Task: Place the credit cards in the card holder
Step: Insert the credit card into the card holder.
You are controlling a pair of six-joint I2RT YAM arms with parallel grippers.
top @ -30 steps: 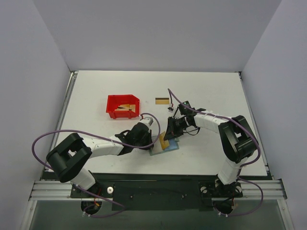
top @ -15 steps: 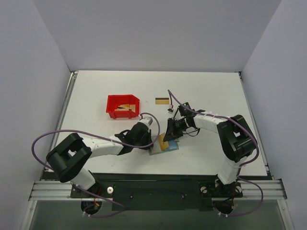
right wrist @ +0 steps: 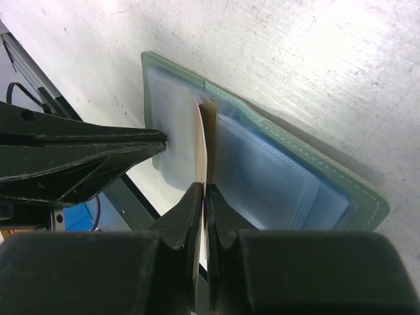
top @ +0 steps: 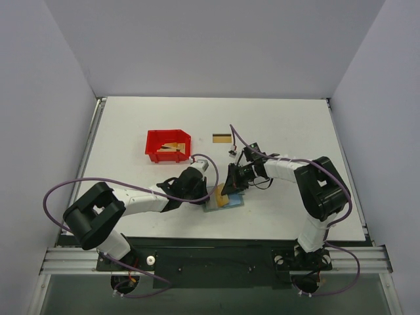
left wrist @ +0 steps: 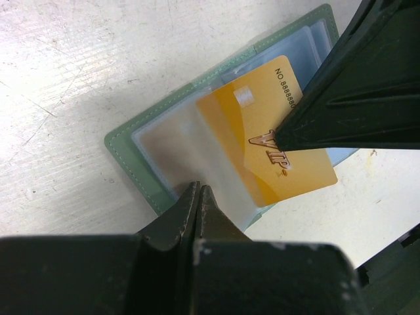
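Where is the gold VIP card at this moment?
In the left wrist view the gold VIP card sits mid-frame, pinched by the right gripper and partly under a clear sleeve of the open card holder.

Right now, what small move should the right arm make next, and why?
Probably slide the gold card deeper: the right gripper grips it, and only its leading part lies under a clear pocket of the card holder, whose edge the left gripper pinches.

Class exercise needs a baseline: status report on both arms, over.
Right jaws shut on gold card, partly inside card holder. Left jaws shut on its edge. Nothing in the way.
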